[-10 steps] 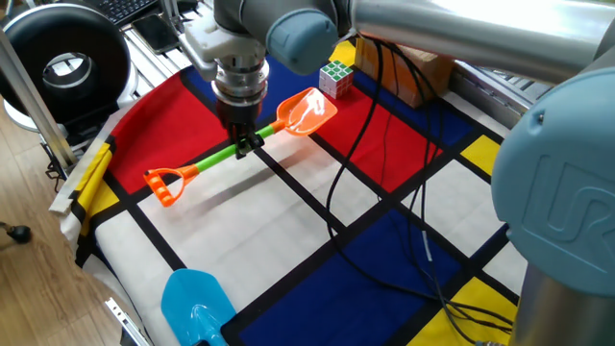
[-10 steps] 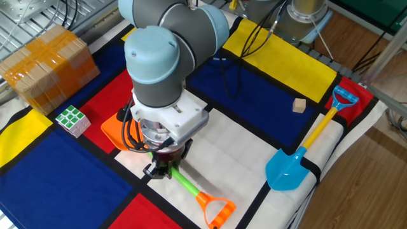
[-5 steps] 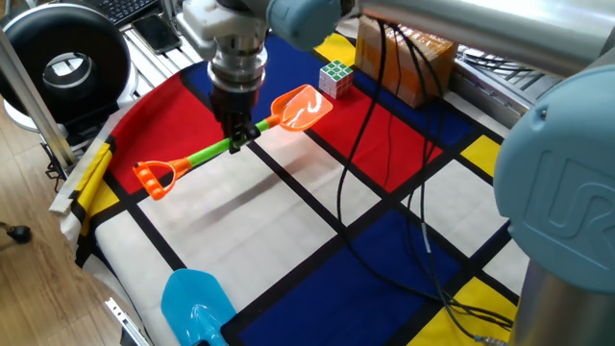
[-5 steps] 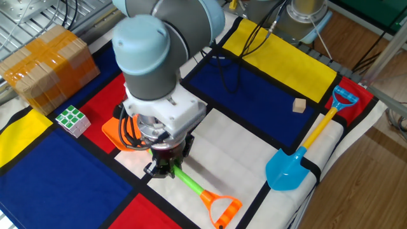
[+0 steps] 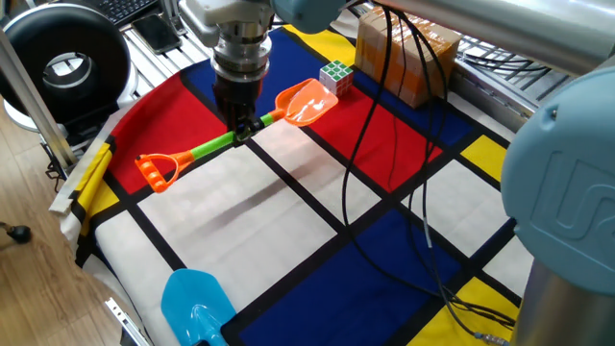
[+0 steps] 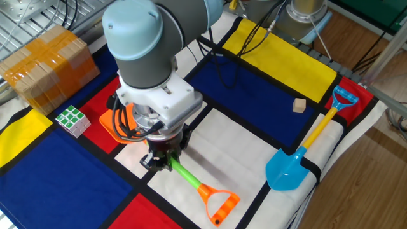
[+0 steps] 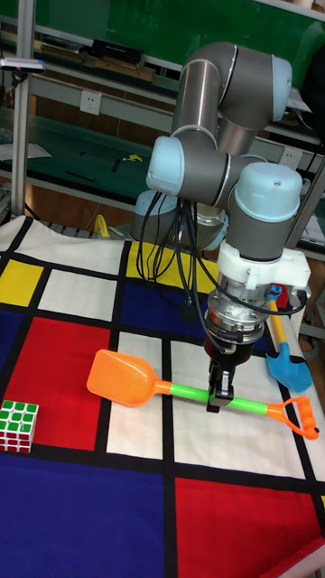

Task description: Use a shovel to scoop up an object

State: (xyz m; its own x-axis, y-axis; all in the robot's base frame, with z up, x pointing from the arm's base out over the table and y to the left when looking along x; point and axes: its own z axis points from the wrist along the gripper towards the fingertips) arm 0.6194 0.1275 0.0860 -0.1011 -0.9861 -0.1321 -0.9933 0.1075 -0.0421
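So, front to back on the table:

light-blue shovel (image 5: 195, 306): lying at the near edge of the cloth in one fixed view, well away from the action.

wooden block (image 6: 299, 105): tiny, sitting on a blue panel just beside the light-blue shovel's yellow shaft.

gripper (image 5: 243, 131): pointing straight down, fingers clamped on the lime-green shaft about midway along.

shovel (image 5: 234, 138): held roughly level; the shadow on the white panel under it says it's off the cloth. D-handle points toward the near-left edge, orange blade points toward the cube.

blade (image 7: 125, 377): hanging over the red and white squares, looks empty.

Rubik's cube (image 5: 335, 77): on the cloth just past the blade tip, close but apart as far as I can tell, nothing gripping it.

cardboard box (image 5: 405, 58): taped brown box behind the cube, at the far edge of the cloth.
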